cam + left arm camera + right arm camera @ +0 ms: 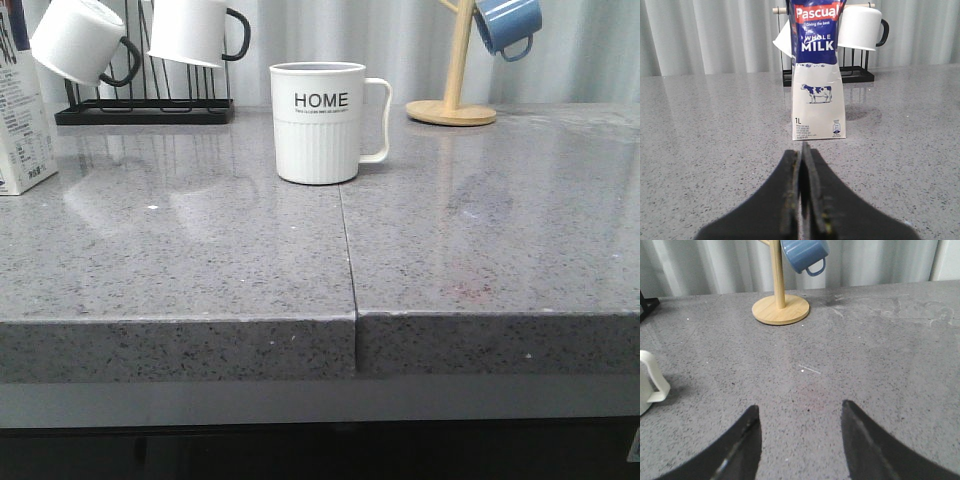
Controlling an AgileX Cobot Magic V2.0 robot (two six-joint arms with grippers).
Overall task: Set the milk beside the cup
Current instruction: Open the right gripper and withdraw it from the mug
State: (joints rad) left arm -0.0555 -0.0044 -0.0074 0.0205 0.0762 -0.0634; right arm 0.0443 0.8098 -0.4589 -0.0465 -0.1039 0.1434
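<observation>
Currently the milk (20, 110) stands upright at the far left of the counter (200, 260), well apart from the cup (318, 123), which sits near the centre seam with its handle to the right. Left gripper (802, 150): fingers pressed together, holding nothing, aimed at the carton's cow face but clear of it. Right gripper (800, 412): fingers about half open over bare counter, empty. A black rack (145, 110) with white mugs (78, 40) stands behind the milk; a blue mug (508, 22) hangs on a wooden stand (452, 100).
</observation>
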